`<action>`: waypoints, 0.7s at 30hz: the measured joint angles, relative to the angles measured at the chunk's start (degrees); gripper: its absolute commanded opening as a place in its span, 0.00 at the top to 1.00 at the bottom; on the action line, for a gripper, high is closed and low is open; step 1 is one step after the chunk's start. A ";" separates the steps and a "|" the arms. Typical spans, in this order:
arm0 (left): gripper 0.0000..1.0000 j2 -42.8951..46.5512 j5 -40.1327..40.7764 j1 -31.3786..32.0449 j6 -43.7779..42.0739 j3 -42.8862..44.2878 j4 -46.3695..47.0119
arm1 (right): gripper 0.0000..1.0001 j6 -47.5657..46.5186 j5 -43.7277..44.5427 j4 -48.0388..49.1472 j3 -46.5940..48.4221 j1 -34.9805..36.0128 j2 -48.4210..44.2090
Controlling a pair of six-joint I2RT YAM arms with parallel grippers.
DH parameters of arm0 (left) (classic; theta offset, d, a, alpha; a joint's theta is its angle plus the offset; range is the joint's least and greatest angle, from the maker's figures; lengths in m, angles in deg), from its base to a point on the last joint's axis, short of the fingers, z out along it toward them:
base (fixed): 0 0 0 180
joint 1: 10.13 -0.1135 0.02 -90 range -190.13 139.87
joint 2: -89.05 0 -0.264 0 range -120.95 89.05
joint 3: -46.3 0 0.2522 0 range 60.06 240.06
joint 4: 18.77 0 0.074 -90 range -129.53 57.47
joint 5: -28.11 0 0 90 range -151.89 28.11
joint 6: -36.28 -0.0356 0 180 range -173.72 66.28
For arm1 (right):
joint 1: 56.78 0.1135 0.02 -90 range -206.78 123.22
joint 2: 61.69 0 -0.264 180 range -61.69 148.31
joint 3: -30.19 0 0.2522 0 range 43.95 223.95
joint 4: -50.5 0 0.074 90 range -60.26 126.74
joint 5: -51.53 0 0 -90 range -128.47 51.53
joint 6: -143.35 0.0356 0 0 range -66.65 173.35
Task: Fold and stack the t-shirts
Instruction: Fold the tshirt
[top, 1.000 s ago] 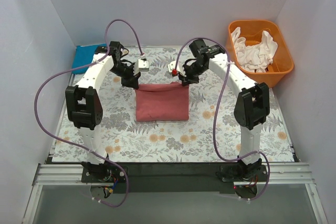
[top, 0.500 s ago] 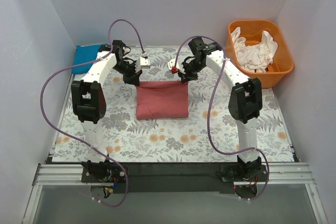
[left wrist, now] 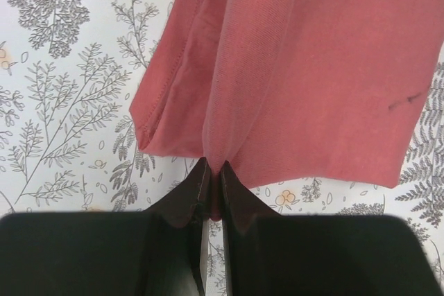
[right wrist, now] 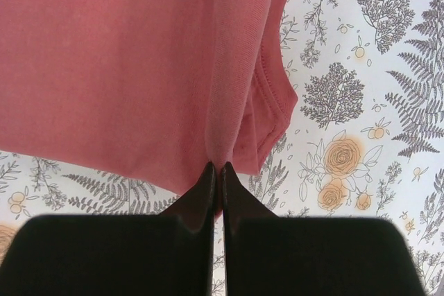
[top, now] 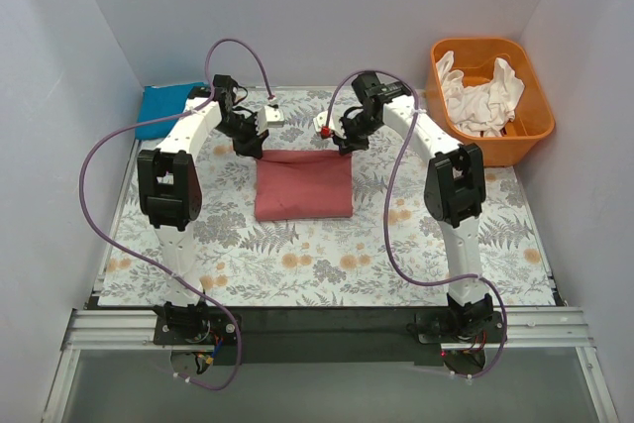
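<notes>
blue shirt [top: 163, 106] lies at worktop [top: 297, 264] far-left corner, left arm [top: 188, 136] reaches forward with wrist pitched down, left gripper [left wrist: 213, 170] pinched tight on folded red shirt [top: 303, 190] far-left corner mid-worktop, right arm [top: 421, 136] mirrored, right gripper [right wrist: 216, 169] clamped on its far-right corner

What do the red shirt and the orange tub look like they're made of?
The red shirt: soft matte knit, probably cotton; fine weave, stitched hem and limp folds show close up. The orange tub: likely moulded plastic, smooth-looking, with a rigid rounded rim.
</notes>
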 measured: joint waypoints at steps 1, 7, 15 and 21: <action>1.00 0.00 0.20 -0.02 0.28 -0.02 0.46 | 0.99 0.02 0.07 0.39 0.00 0.00 0.22; 1.00 -0.22 1.73 -0.22 2.21 -2.23 4.68 | 0.99 1.03 0.22 4.17 0.15 -0.02 1.66; 1.00 -5.42 3.63 -0.46 6.10 -4.50 11.13 | 0.99 3.96 0.83 9.49 0.90 -0.02 7.45; 1.00 -5.77 3.08 -0.68 7.32 -7.50 14.97 | 0.99 5.90 1.46 11.30 -0.33 0.17 9.79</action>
